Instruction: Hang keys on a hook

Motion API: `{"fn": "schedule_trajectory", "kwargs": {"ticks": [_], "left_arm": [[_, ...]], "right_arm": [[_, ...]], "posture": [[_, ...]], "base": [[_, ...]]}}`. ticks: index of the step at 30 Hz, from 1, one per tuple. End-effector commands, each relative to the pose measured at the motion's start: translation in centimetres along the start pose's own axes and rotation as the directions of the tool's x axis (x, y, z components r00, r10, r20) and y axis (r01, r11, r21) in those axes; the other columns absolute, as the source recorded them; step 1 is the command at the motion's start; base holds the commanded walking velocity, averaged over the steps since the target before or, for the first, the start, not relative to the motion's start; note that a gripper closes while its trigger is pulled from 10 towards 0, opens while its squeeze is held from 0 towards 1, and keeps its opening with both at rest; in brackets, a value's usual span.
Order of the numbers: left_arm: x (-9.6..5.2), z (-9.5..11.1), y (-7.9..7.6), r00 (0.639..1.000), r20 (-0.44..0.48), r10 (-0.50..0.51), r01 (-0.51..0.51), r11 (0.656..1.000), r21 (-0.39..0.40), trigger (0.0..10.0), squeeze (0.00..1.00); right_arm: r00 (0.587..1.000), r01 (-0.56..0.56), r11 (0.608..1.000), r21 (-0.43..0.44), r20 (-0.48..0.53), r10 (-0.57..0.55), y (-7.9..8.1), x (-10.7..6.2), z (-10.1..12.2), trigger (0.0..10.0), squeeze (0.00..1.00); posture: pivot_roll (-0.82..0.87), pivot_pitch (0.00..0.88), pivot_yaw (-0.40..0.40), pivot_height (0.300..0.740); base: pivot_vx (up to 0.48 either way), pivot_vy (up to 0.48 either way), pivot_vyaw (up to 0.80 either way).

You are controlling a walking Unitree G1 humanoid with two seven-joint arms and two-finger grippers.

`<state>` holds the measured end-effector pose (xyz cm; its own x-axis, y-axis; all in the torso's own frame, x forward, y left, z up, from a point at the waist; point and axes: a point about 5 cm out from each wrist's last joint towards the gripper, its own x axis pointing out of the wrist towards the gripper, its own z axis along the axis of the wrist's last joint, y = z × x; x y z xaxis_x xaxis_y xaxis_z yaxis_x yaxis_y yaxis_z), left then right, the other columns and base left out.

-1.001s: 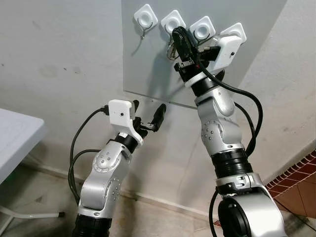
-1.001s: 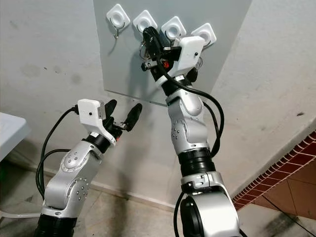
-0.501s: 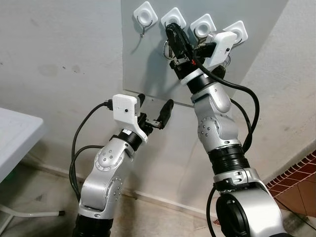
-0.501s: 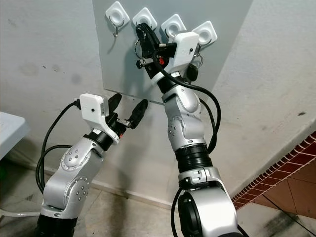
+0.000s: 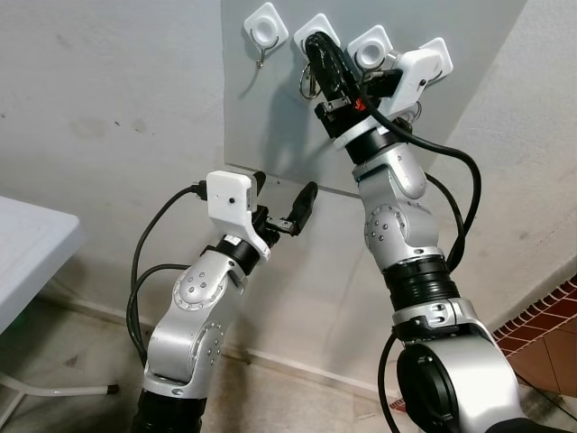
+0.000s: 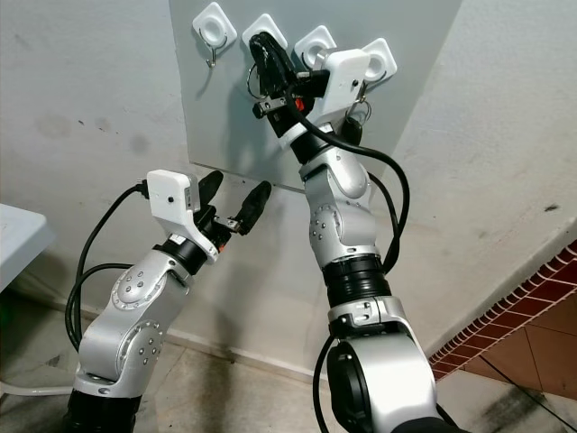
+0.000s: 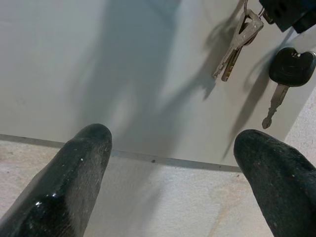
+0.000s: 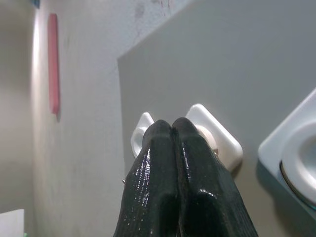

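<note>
A grey board [image 5: 270,126] on the wall carries several white square hook plates [image 5: 266,27]. My right gripper [image 5: 315,45] reaches up to the second plate [image 8: 217,136] from the left, its fingers [image 8: 170,163] pressed together. It is shut on the keys, whose ring [image 5: 305,83] hangs just below the fingers. In the left wrist view the silver keys [image 7: 237,44] dangle against the board. A separate black-headed key [image 7: 289,69] hangs beside them. My left gripper [image 5: 282,191] is open lower down, pointing at the board's bottom edge [image 7: 173,160].
The leftmost plate has a bare metal hook [image 5: 261,59]. A white table [image 5: 27,253] stands at the left, with its leg on the floor [image 5: 54,392]. Red tiles [image 5: 550,338] show at the lower right. A red strip [image 8: 53,61] is on the wall.
My right gripper has edged slightly up and left with the keys, staying at the second plate. The left arm rose slightly and then held still.
</note>
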<state>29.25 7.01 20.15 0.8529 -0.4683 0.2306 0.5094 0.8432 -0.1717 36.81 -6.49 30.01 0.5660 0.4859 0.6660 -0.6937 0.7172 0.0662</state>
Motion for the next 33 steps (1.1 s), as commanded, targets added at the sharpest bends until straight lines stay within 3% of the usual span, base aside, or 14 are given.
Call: {"fn": "schedule_trajectory", "kwargs": {"ticks": [1, 12, 33], "left_arm": [[0.22, 0.75, -0.59, 0.999, 0.024, -0.021, 0.021, 1.0, 0.003, 10.0, 0.0], [0.21, 0.77, -0.67, 1.0, 0.022, -0.022, 0.022, 1.0, -0.004, 10.0, 0.0], [0.18, 0.83, -0.73, 1.0, 0.025, -0.013, 0.013, 1.0, -0.017, 10.0, 0.0]], "right_arm": [[0.999, -0.033, 0.999, 0.0, 0.036, 0.033, 0.31, 0.72, 0.99, 10.0, 0.0], [0.993, -0.106, 0.992, 0.072, 0.054, 0.102, 1.0, 0.74, 1.03, 10.0, 0.0], [0.996, -0.085, 0.994, 0.061, 0.021, 0.084, 0.21, 0.74, 0.61, 10.0, 0.0]], "posture": [[0.02, 0.071, -0.103, 0.714], [0.02, 0.072, -0.104, 0.714], [0.02, 0.074, -0.11, 0.714]], "base": [[0.0, 0.0, 0.0], [0.0, 0.0, 0.0], [0.0, 0.0, 0.0]]}}
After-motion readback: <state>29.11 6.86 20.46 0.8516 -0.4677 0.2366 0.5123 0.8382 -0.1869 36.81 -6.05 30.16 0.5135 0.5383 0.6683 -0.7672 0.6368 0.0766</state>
